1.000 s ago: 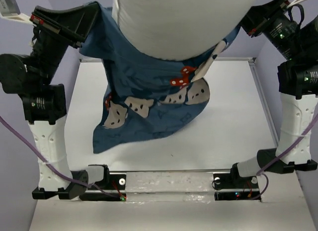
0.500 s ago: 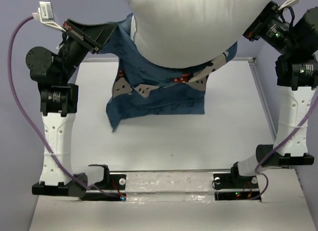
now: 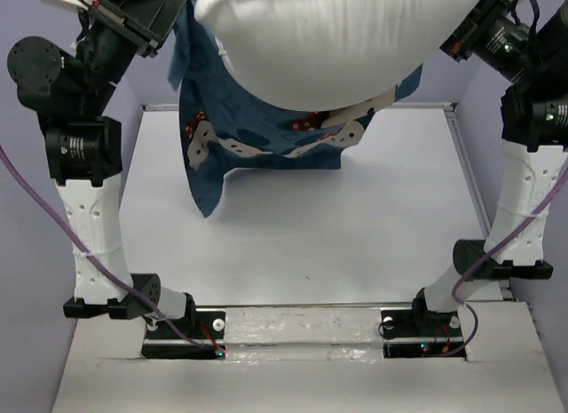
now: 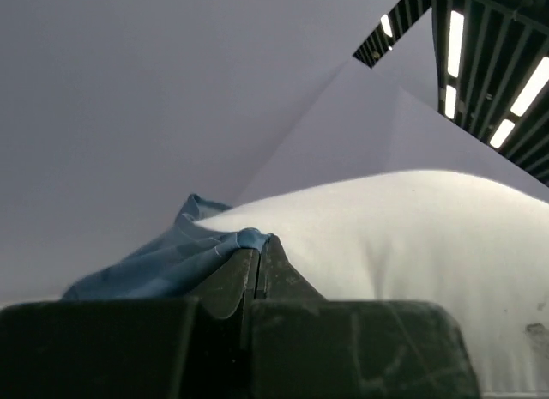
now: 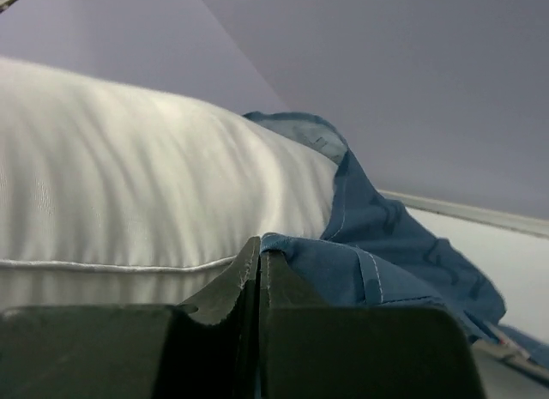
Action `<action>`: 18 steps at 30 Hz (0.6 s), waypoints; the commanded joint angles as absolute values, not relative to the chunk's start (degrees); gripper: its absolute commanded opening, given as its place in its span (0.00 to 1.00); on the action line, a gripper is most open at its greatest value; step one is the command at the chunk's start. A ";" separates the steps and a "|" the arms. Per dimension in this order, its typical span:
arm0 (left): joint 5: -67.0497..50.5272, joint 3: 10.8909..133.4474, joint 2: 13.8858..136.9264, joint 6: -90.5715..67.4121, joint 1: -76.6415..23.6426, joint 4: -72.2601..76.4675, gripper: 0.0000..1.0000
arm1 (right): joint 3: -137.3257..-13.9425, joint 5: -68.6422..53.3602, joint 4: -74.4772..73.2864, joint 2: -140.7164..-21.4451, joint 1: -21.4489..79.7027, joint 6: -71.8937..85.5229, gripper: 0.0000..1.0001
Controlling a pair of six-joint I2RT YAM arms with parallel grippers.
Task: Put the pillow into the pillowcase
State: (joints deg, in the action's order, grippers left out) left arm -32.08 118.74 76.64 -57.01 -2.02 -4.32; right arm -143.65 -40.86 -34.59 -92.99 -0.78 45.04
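The flat white table lies bare beneath the load, and nothing of the load appears to rest on it. That fits the likely purpose of the lift, which is to let weight do the stuffing. The large, plump, plain white pillow hangs high between the two arms, with its upper bulk bulging out of the case mouth and its lower part sunk inside. The dark blue fabric pillowcase printed with mouse faces and red dotted bows sags under the pillow. Its lower end drapes loose and slack above the table, so the pillow has probably not reached the bottom. The left gripper is pinched tight on a bunched fold of the case's rim, with the pillow swelling just beside it to its right. The right gripper is likewise clamped on the stitched blue hem, and the pillow's seamed edge presses against it from the left. Holding the mouth at opposite sides keeps it spread.
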 commanded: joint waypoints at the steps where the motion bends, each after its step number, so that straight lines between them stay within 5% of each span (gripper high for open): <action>1: -25.89 123.53 82.55 -48.38 -9.05 -13.70 0.00 | -129.22 -40.86 -18.82 -87.56 -0.96 44.63 0.00; 2: -30.10 109.04 72.61 -57.48 -8.62 3.95 0.00 | -122.24 -43.39 -12.46 -85.02 -3.32 48.91 0.00; 3: -30.23 104.81 71.03 -63.05 -2.00 21.44 0.00 | -133.48 -42.37 -13.79 -87.60 -5.60 50.09 0.00; 4: -27.54 128.09 73.45 -58.23 -2.02 7.00 0.00 | -149.08 -39.32 -31.03 -92.15 -5.62 46.70 0.00; 6: -18.40 133.01 78.76 -40.01 -11.38 -13.65 0.00 | -158.47 -34.73 -44.68 -96.41 2.96 36.45 0.00; 7: -22.20 109.75 75.44 -42.60 -11.51 -0.31 0.00 | -134.02 -35.76 -28.20 -90.15 4.29 34.56 0.00; 8: -24.85 104.12 69.58 -48.63 -9.95 13.66 0.00 | -122.72 -39.43 -15.42 -85.39 2.83 41.50 0.00; 9: -25.48 112.85 72.31 -47.82 -7.41 6.31 0.00 | -124.52 -38.77 -14.08 -84.12 -2.23 46.27 0.00; 10: -17.22 148.53 83.91 -41.11 -11.73 -8.90 0.00 | -156.82 -33.97 -29.99 -92.20 -2.28 41.53 0.00; 11: -15.40 158.11 88.46 -37.65 -15.26 -18.36 0.00 | -165.06 -39.67 -34.32 -95.59 -2.29 41.40 0.00; 12: -10.42 165.08 92.51 -32.92 -17.90 -35.77 0.00 | -157.84 -39.73 -40.46 -96.41 2.41 34.87 0.00; 13: -9.33 165.15 95.51 -32.61 -20.28 -40.04 0.00 | -147.76 -35.55 -44.26 -95.28 4.11 32.37 0.00; 15: -16.88 161.31 91.97 -36.80 -20.65 -18.37 0.00 | -135.64 -41.04 -15.05 -85.19 -1.62 46.13 0.00; 17: -11.36 145.76 82.51 -34.04 -22.14 -14.59 0.00 | -156.23 -39.36 -31.14 -90.84 -1.67 40.55 0.00; 18: -11.86 135.89 78.79 -33.84 -20.50 -10.59 0.00 | -148.96 -41.64 -34.68 -89.92 -0.89 37.21 0.00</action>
